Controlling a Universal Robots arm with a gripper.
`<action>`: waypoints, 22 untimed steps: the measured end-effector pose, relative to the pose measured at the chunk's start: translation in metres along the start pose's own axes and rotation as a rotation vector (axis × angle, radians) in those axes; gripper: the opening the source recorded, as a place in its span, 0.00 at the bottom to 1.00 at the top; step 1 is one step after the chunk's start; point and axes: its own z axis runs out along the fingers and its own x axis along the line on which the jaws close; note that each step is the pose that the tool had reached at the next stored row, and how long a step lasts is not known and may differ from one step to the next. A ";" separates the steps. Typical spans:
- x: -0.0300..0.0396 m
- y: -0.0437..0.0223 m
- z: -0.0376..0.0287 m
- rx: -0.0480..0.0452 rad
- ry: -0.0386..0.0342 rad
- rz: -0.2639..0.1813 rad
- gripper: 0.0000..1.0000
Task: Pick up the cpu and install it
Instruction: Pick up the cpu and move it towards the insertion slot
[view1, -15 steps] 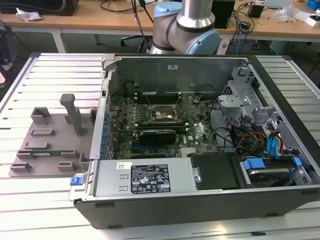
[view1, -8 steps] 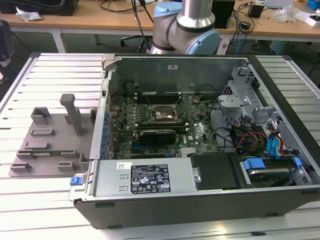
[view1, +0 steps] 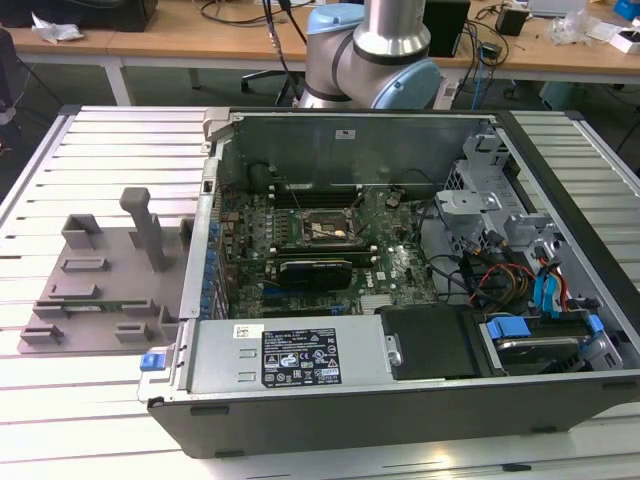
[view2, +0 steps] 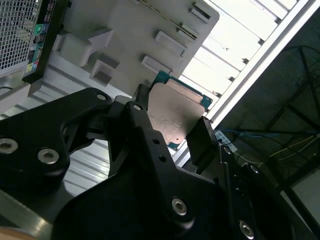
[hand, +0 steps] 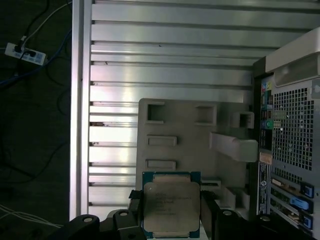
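**A:** Where is the cpu (hand: 171, 205) sitting right now?

**B:** You are holding it. The gripper (hand: 171, 216) is clamping it by two opposite edges, metal plate facing both wrist views. It is hanging by the edge of the grey fixture tray (hand: 190, 131), beside the computer case (hand: 292, 125).

**A:** And the socket (view1: 315, 229)?

**B:** It is lying inside that case, beyond its wall. The chip's underside is hiding from you.
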 end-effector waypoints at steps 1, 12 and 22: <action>0.0000 0.0000 -0.0008 0.0000 0.0000 0.000 0.55; -0.0004 -0.0002 -0.0132 0.0000 0.0001 0.000 0.55; -0.0008 -0.0004 -0.0279 0.0000 0.0000 0.000 0.55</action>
